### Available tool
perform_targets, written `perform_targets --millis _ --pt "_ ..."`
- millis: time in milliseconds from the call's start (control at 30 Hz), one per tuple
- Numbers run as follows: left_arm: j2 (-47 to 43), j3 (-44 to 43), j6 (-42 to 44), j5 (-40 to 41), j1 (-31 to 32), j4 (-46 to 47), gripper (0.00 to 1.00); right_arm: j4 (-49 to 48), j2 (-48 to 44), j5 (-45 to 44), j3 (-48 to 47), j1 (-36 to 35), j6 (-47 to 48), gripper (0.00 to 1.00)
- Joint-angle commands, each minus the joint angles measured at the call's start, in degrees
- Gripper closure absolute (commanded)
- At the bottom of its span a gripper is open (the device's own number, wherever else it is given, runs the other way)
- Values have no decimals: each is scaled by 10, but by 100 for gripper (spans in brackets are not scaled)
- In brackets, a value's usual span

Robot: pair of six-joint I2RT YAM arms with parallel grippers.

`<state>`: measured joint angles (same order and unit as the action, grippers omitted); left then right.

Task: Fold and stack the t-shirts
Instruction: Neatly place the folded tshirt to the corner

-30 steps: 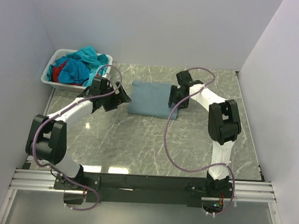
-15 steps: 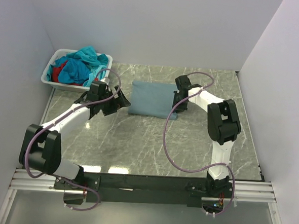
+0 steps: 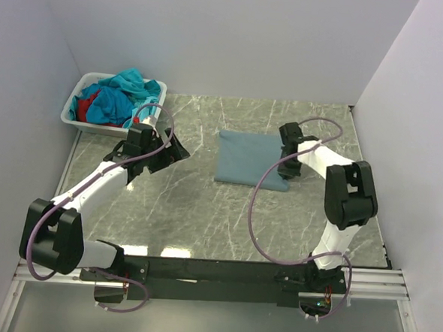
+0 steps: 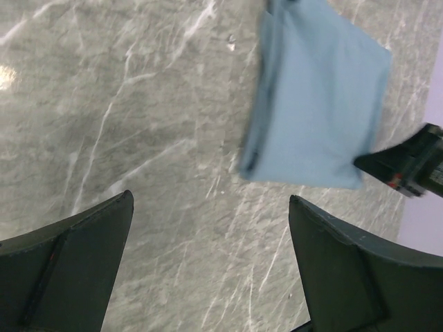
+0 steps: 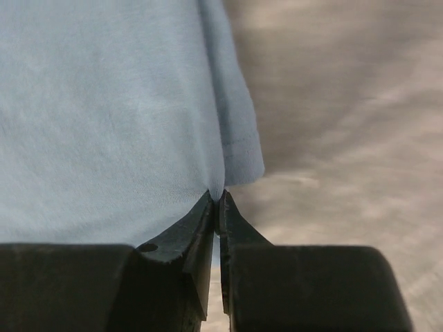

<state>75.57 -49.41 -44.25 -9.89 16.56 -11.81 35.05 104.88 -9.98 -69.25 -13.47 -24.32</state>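
The folded grey-blue t-shirt point(image 3: 248, 159) lies flat on the desk point(image 3: 189, 209), right of centre, with your right fingers point(image 5: 208, 214) clenched on its right-hand hem. You seem to be positioning it, so keep the pinch low and drag flat so the layers stay together. Your left fingers point(image 3: 176, 150) stand released, well apart from it. The teal, blue and red shirts point(image 3: 121, 92) sit in the white basket point(image 3: 72, 115) far left, out of your way
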Motion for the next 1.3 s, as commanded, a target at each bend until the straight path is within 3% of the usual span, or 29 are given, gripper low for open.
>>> perform_targets --millis 0,633,1267 --pt "-20 8 0 6 2 16 0 31 -40 -67 18 32 27 89" --pt "-19 4 11 33 1 11 1 78 2 -303 -14 192 102 100" --pt "7 -8 14 19 -19 21 1 44 62 -371 -93 303 110 100"
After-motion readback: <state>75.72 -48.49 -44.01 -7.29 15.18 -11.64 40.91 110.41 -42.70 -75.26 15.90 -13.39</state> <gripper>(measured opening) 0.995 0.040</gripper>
